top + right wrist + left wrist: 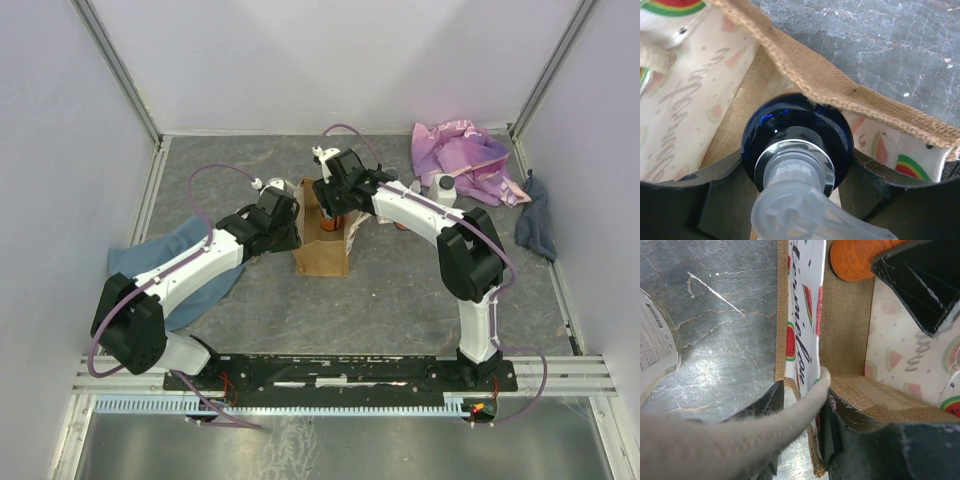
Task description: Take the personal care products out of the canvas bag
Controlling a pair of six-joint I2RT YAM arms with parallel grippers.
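Mid-table (pixel 420 290), the bag (pixel 321 255), mouth up and open; inside it, toward 12 o'clock, an orange pump bottle (pixel 790 125) with a dark blue cap, silver collar and clear nozzle. Right gripper (pixel 796 165) down in the bag's mouth from 1 o'clock, clamped on that bottle, a jaw pressed to each side of the blue cap; burlap rim sagging just past the cap at 1 o'clock in the right wrist view. Left gripper (pixel 802 392) at the bag's 9 o'clock, part open astride the side wall, one jaw outside against the watermelon print, the other inside; cream handle (pixel 790 422) between them and running out toward 7 o'clock. Out on the table: a clear bottle (pixel 655 347) at 9 o'clock of the left wrist view, apart from the bag; a grey-capped bottle (pixel 441 190) at the bag's 2 o'clock, just beside a pink cloth (pixel 460 150). Blue cloth (pixel 135 265) at 8 o'clock under the left arm; dark cloth (pixel 537 225) well apart at 3 o'clock.
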